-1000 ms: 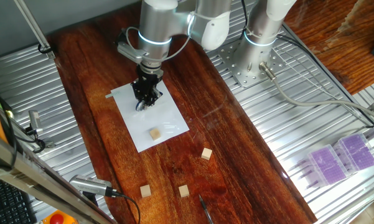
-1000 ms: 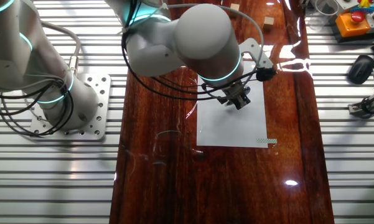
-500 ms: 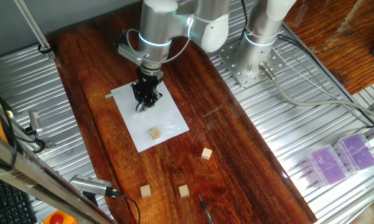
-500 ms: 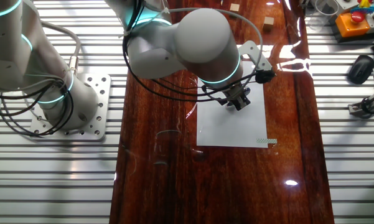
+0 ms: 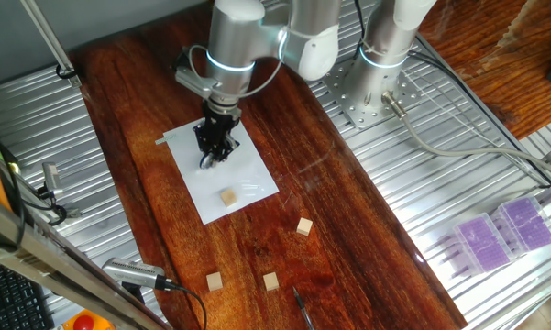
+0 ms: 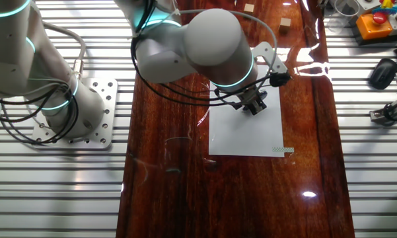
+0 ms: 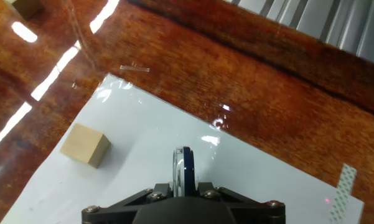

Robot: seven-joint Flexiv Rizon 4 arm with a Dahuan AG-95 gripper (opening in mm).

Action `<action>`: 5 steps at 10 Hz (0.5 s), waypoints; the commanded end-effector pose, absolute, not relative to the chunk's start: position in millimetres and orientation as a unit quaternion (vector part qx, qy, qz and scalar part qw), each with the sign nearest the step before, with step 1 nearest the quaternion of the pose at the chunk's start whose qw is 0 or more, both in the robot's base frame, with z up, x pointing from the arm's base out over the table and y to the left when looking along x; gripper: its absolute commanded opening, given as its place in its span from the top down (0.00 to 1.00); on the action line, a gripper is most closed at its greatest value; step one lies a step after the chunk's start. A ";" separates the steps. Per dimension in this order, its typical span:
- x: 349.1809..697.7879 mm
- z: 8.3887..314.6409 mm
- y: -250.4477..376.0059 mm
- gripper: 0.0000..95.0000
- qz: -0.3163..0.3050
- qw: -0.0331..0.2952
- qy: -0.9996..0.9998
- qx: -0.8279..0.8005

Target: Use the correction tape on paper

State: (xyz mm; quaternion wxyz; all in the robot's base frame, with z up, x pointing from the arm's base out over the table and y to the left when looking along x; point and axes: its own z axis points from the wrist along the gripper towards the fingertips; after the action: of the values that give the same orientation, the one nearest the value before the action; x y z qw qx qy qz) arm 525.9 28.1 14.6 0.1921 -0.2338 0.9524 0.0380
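Observation:
The white paper lies on the dark wooden table; it also shows in the other fixed view and in the hand view. My gripper stands over the paper's far half, shut on the correction tape, a thin dark dispenser with a pale rim seen edge-on between the jaws. Its tip rests on or just above the sheet; I cannot tell which. In the other fixed view the gripper is near the paper's upper right part.
A tan wooden cube sits on the paper, also in the hand view. More cubes lie on the wood nearer the front. A tape strip marks a paper corner. Metal slats flank the table.
My gripper with the correction tape has slid a little across the paper, toward the cube's side of the sheet. The cubes have not moved.

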 end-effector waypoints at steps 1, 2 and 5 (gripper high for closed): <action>529.2 13.8 27.5 1.00 0.034 0.192 0.953 -0.233; 530.5 14.8 27.2 1.00 0.035 0.191 0.953 -0.233; 544.0 16.8 28.2 1.00 0.043 0.197 0.952 -0.229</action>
State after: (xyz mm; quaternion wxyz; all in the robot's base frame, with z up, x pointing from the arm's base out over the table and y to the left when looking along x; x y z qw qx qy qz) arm 547.8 23.9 16.5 0.1960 -0.2249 0.9541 0.0260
